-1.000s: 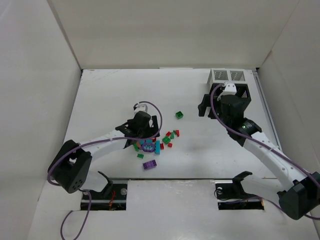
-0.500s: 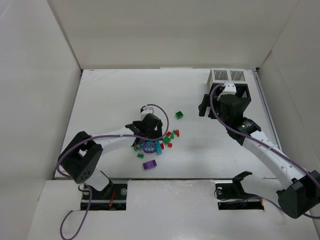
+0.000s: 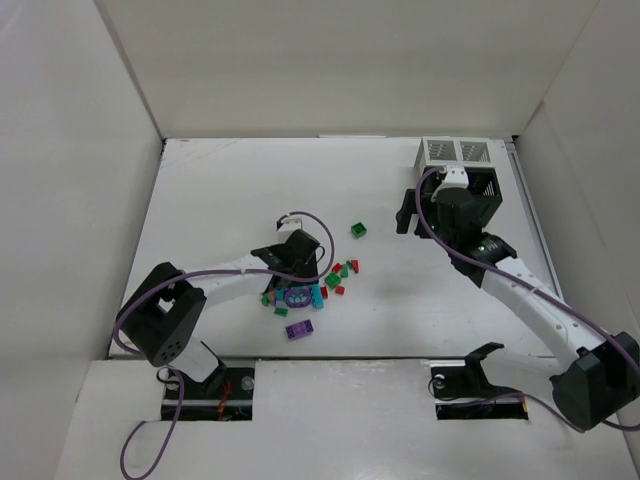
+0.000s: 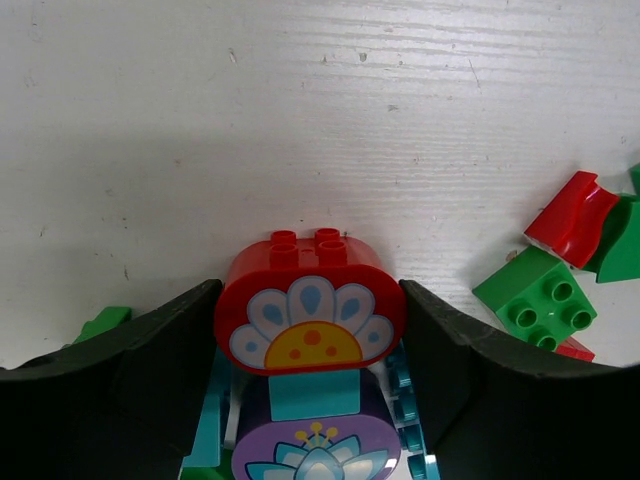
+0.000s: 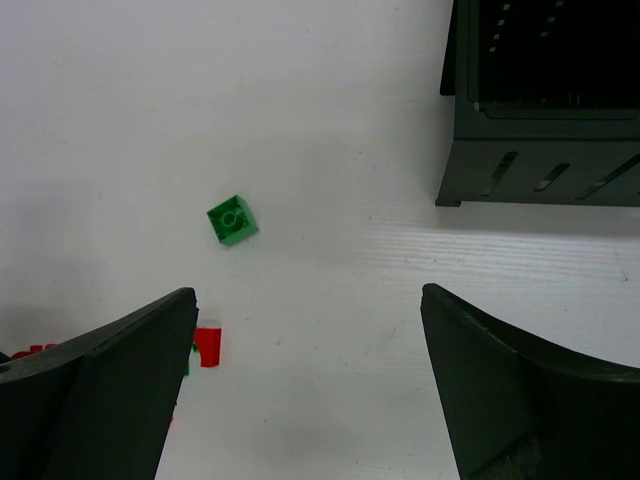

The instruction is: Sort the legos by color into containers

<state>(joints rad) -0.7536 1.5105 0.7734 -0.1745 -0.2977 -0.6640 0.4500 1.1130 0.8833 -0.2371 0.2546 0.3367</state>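
Legos [image 3: 310,285] piled mid-bench [image 3: 220,200], with the left jaws down on the pile's left part. Wrist view: red rounded brick [image 4: 310,300] dead centre between those jaws, black fingers [image 4: 150,380] right against both its sides. Clamped or only touching, can't tell. Its face has a printed flower, white petals, yellow centre. Purple brick [image 4: 315,450] with a lotus print butts against it, lower in that view. Green brick [image 4: 535,298] loose to the right. Lone green brick [image 3: 358,230] farther right, apart. Right jaws spread wide, nothing between, hovering just beside the containers [image 3: 458,165] at far right.
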